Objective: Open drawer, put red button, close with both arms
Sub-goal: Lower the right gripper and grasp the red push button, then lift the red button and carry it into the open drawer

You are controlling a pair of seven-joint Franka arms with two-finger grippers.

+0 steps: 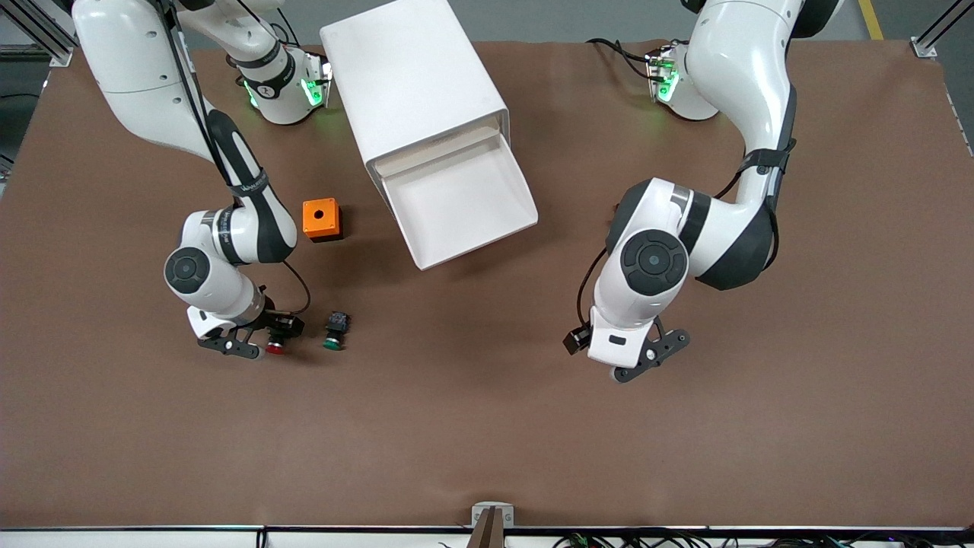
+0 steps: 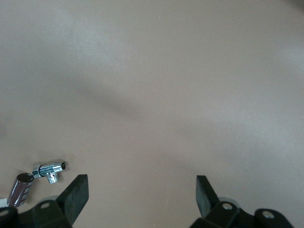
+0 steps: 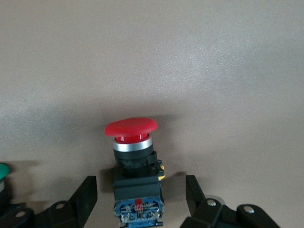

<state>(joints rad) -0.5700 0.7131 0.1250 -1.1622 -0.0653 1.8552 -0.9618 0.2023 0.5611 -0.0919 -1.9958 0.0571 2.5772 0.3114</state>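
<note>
Right gripper (image 3: 141,194) low on the table (image 1: 487,426), fingers (image 3: 84,192) apart either side of the red button (image 3: 131,127) — not yet touching it. Counts: one red button, one green button (image 1: 334,332) at its 3 o'clock in the front view, one orange box (image 1: 321,219), one white cabinet (image 1: 411,84) with one drawer (image 1: 456,202) pulled open. No legible writing on any item. Left gripper (image 2: 141,194) waits over bare table — fingers wide apart, holding nothing, open room all around.
</note>
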